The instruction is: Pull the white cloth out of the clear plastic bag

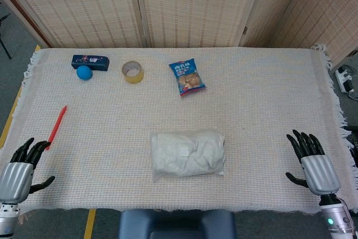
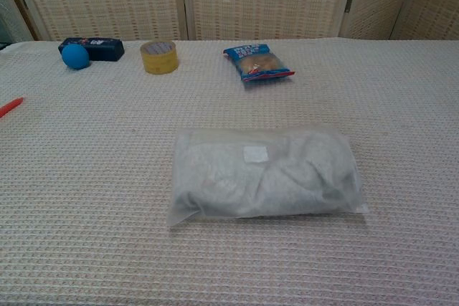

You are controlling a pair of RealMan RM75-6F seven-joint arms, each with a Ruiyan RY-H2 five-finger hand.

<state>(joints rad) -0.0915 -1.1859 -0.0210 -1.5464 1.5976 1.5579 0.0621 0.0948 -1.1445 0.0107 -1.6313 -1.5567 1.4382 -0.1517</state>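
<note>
Snack pkt (image 1: 187,76), tape roll (image 1: 132,71) — behind bag (image 1: 187,153).

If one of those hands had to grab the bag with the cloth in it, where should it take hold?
Probably at a short end of the clear plastic bag, coming in from the side. It lies flat and bulges in the middle, while its edges thin to a flat seam. The right hand and left hand rest open, well apart from it.
</note>
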